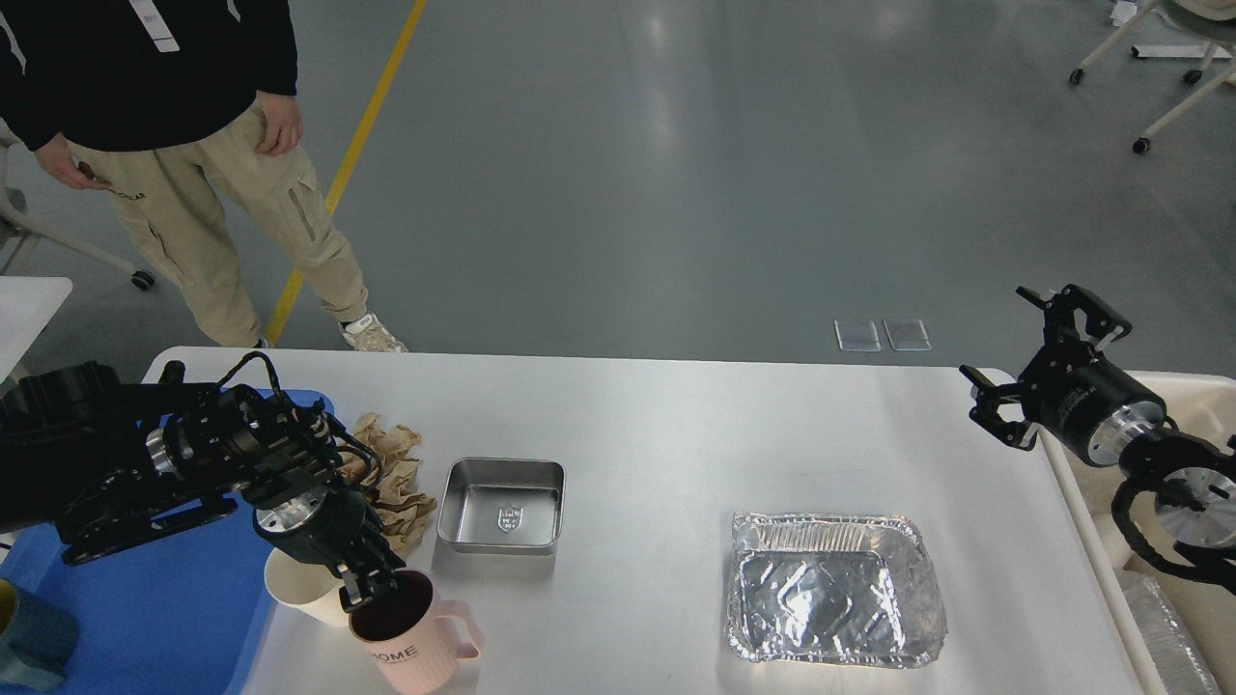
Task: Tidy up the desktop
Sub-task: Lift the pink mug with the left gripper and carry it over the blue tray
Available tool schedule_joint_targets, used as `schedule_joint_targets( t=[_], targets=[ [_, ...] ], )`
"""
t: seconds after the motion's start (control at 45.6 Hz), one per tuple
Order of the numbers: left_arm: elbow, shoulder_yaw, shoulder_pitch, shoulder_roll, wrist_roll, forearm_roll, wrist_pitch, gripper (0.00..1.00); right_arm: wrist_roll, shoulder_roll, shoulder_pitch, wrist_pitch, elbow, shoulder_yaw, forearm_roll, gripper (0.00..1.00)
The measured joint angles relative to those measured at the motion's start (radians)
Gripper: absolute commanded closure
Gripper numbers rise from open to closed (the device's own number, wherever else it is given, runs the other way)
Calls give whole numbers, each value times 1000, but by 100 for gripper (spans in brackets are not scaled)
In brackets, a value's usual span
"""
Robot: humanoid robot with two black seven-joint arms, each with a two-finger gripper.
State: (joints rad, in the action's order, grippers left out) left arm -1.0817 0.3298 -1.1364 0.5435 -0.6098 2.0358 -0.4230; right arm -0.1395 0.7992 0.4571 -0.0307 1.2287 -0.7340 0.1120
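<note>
White desktop [657, 425] standing on grey floor [628, 174], person [183, 125] waiting beyond, left gripper [365, 587] at pink mug [410, 637] rim, right gripper [1038, 357] hanging spread apart.

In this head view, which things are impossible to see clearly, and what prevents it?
- Cream cup: partly covered by the left end effector.
- Whether that end effector's fingers clamp the pink mug's rim: dark and bunched, cannot tell.
- Blue tray: hidden under the left arm, cut by the bottom edge.
- Teal cup: cut by the left edge.
- Cream bin: behind the right arm.
</note>
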Motion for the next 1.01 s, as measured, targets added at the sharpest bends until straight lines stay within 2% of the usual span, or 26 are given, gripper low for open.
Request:
schedule_joint_targets(
  t=[0.044, 0.197, 0.723, 1.008],
  targets=[
    [1, 0, 0, -2, 0, 0, 1, 91, 0, 0, 0, 0, 0, -1, 0, 0],
    [4, -1, 0, -5, 0, 0, 3, 98, 0, 0, 0, 0, 0, -5, 0, 0],
    [10, -27, 2, -7, -20, -10, 3, 99, 0, -4, 2, 0, 0, -7, 0, 0],
    [8, -183, 35, -34, -8, -77, 1, 98, 0, -1, 3, 3, 0, -7, 0, 0]
  ],
)
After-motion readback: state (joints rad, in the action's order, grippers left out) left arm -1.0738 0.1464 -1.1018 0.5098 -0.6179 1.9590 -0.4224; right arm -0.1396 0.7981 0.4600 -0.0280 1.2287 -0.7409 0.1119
